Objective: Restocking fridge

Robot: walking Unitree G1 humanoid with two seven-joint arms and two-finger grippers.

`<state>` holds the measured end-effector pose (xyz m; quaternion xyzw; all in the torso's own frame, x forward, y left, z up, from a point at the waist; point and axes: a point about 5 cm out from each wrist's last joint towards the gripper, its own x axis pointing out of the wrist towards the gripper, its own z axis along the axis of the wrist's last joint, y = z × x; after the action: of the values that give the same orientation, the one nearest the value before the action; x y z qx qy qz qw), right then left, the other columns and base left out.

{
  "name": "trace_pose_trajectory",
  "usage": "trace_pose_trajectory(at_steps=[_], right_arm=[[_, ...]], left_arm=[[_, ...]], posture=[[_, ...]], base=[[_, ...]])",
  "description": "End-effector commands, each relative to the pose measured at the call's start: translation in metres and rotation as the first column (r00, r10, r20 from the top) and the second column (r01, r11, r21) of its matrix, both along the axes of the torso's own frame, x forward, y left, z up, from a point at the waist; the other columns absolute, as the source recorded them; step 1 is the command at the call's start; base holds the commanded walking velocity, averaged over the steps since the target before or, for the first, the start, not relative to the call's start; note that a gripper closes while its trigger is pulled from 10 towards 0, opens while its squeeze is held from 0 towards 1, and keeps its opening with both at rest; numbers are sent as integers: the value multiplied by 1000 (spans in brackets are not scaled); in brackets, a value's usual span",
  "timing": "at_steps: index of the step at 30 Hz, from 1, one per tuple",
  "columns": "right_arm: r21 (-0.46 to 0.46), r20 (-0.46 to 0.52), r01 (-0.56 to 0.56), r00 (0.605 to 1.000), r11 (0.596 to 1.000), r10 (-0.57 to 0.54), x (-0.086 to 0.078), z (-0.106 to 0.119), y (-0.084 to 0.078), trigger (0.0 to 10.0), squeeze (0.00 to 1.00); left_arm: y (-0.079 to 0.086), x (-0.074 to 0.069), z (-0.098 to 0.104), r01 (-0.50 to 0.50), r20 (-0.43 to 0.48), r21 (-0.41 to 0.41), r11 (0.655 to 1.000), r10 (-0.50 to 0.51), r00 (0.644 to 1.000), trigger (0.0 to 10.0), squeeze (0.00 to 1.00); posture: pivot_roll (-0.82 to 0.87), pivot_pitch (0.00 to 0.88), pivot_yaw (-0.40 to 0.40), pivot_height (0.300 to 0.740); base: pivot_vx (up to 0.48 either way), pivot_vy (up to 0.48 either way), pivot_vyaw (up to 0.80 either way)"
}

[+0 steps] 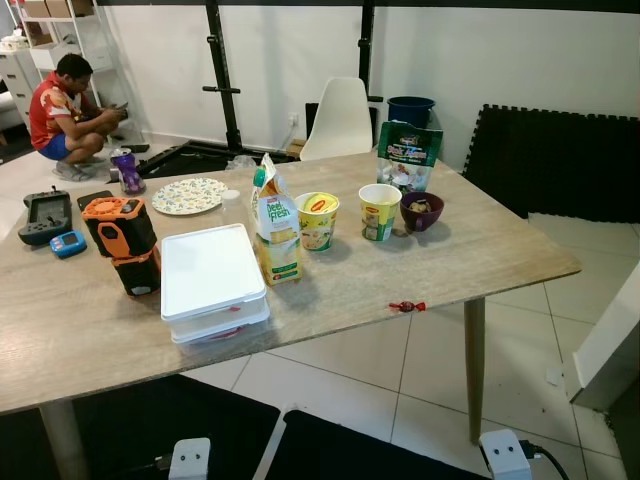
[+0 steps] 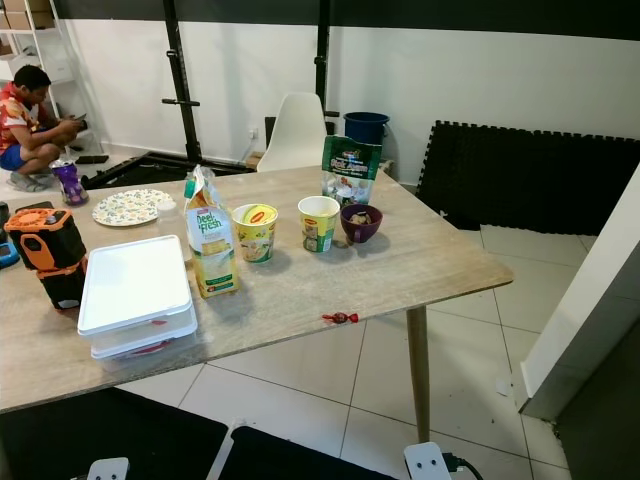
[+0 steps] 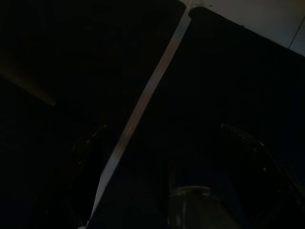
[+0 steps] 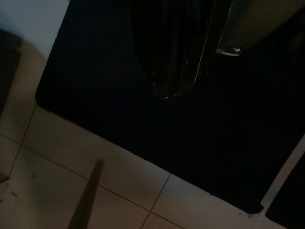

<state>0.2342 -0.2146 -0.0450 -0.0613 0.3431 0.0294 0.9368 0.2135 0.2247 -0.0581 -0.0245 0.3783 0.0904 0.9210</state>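
Observation:
On the wooden table (image 1: 480, 250) stands a yellow-green juice carton (image 1: 276, 232), upright near the middle. To its right are two noodle cups (image 1: 317, 220) (image 1: 379, 211), a purple bowl (image 1: 421, 211) and a green snack bag (image 1: 408, 154). Two stacked white lidded containers (image 1: 212, 281) sit near the front edge. Both arms hang idle below table height over a black floor mat. In the dark left wrist view, the left gripper (image 3: 162, 128) is open with its fingers wide apart. The right gripper (image 4: 167, 93) is shut, its tips together, holding nothing.
A patterned plate (image 1: 188, 195), an orange-black device (image 1: 122, 240), a handheld controller (image 1: 46, 215) and a red candy (image 1: 407, 306) also lie on the table. A person (image 1: 60, 115) crouches far left. Behind stand a white chair (image 1: 340, 120) and a blue bucket (image 1: 410, 108). A white panel (image 1: 610, 340) is at right.

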Motion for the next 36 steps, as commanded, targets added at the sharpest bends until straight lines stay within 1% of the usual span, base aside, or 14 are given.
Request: trace_pose_trajectory(at_steps=[1, 5, 25, 28, 34, 36], right_arm=[[-8, 1, 3, 1000, 1000, -3, -2, 0, -4, 10000, 0], [-10, 8, -2, 1000, 1000, 2, -1, 1, -4, 10000, 0], [-4, 31, -18, 999, 1000, 18, 5, 5, 0, 10000, 0], [-4, 33, -19, 999, 1000, 19, 5, 5, 0, 10000, 0], [-5, 34, -19, 999, 1000, 20, 5, 5, 0, 10000, 0], [-6, 35, -19, 999, 1000, 19, 5, 6, -1, 10000, 0]], left_arm=[[-2, -6, -4, -14, -11, -8, 1000, 14, 1000, 10000, 0], [-2, -6, -4, -31, -11, -6, 999, 31, 999, 10000, 0], [1, -9, -4, -47, 2, -7, 999, 47, 999, 10000, 0], [0, -9, -4, -46, 1, -21, 999, 46, 999, 10000, 0], [0, -9, -4, -31, -1, -9, 999, 31, 1000, 10000, 0], [-1, -10, -5, -68, -1, -24, 997, 68, 998, 10000, 0]], posture=[[-72, 101, -5, 734], [-72, 102, -8, 734], [-69, 120, -15, 734], [-70, 121, -15, 734], [-73, 122, -15, 734], [-75, 123, -16, 734]], base=[[0, 0, 0], [0, 0, 0], [0, 0, 0], [0, 0, 0], [0, -480, 0], [0, 0, 0]])
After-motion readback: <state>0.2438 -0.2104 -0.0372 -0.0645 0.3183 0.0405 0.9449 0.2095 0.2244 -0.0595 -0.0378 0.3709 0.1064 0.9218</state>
